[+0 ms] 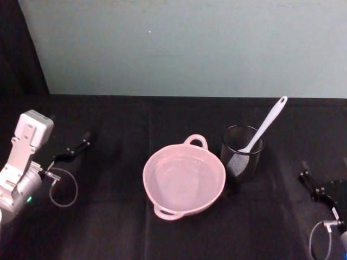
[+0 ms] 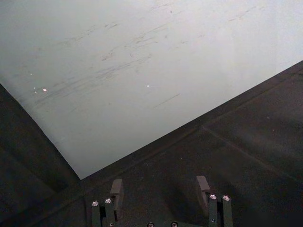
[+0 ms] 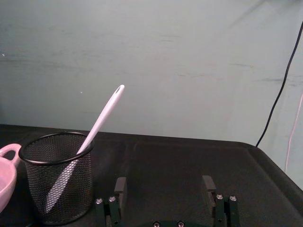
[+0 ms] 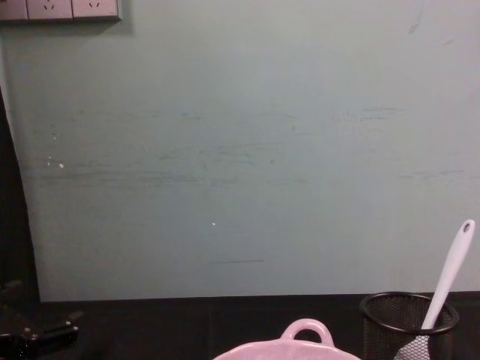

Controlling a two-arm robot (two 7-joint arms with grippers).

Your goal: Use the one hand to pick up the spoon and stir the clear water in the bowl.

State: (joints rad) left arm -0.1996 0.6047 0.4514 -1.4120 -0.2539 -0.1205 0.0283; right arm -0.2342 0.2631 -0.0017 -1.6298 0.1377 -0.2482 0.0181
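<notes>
The pale pink bowl (image 1: 157,161) sits mid-table with clear water in it; its loop handle (image 4: 304,331) points to the far wall. Right of it the white spoon (image 1: 265,128) stands head-down in a black wire-mesh cup (image 1: 242,160), its handle leaning out to the far right. My right gripper (image 1: 310,181) rests open near the table's right edge, well apart from the cup. From its wrist, the open right gripper (image 3: 164,187) faces the cup (image 3: 58,178), the spoon (image 3: 102,120) and the bowl's rim (image 3: 5,171). My left gripper (image 1: 76,148) lies open at the far left.
A black cloth covers the table (image 1: 108,216), which ends at a pale green wall (image 1: 179,49). The left gripper (image 2: 160,189) looks out over bare cloth toward that wall. Cables loop beside both wrists. Bare cloth lies between cup and right gripper.
</notes>
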